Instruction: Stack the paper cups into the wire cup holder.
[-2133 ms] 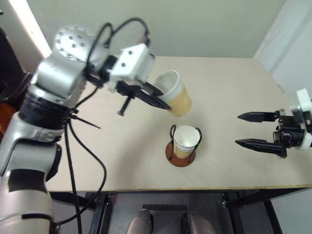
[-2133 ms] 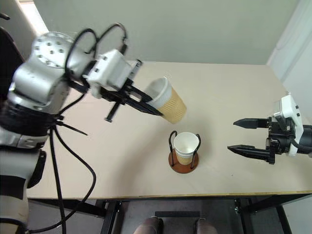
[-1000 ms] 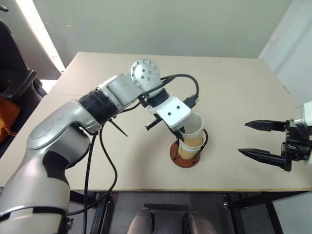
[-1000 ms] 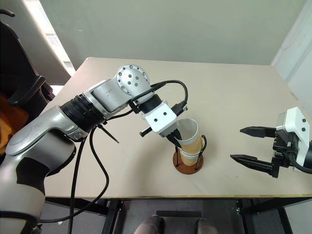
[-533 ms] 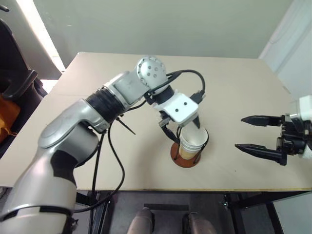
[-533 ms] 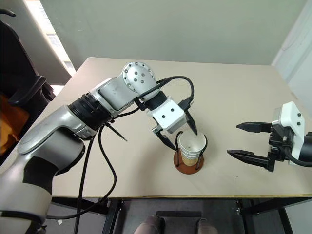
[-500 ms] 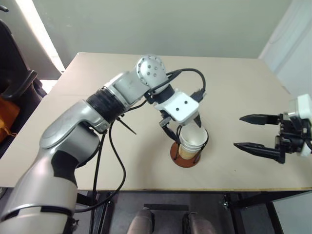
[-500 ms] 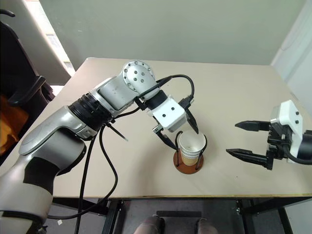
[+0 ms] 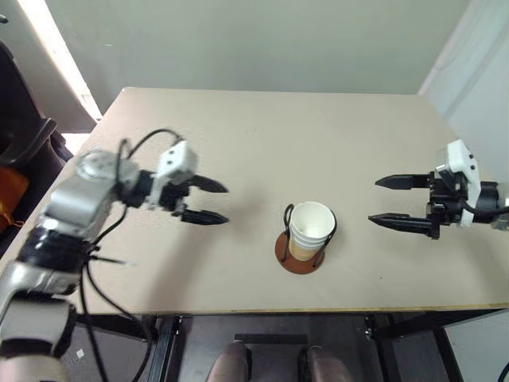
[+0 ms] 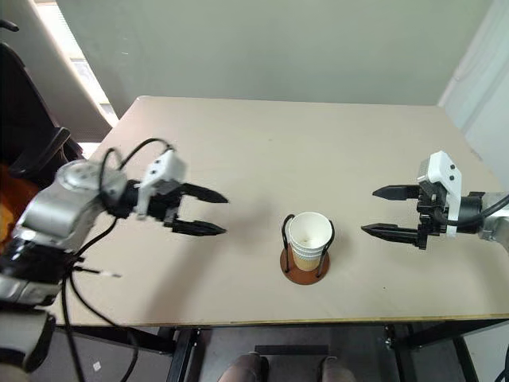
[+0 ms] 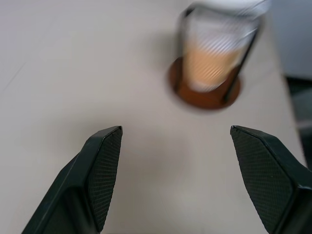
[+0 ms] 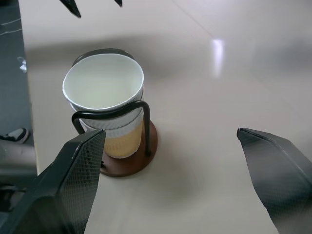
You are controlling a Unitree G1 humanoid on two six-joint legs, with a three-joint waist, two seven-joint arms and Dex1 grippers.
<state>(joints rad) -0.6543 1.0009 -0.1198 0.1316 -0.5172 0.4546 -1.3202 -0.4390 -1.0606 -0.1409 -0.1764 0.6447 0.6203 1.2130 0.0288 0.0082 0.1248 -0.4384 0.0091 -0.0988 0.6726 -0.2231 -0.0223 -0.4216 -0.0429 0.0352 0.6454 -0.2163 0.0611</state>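
The left claw [image 9: 208, 202] hangs over the worktop [image 9: 262, 135] near its left edge, jaws spread wide and empty. Toward the middle of the front edge, the wire cup holder [image 10: 306, 247] stands upright with the paper cups [image 10: 309, 239] nested inside its loops; their ridged walls look thin, light and easily crushed. Any handling probably calls for a gentle pinch across the white rim, or one jaw inside the mouth, since the wires screen the sides. The right claw [image 9: 389, 200] waits near the right edge, wide open, holding nothing.
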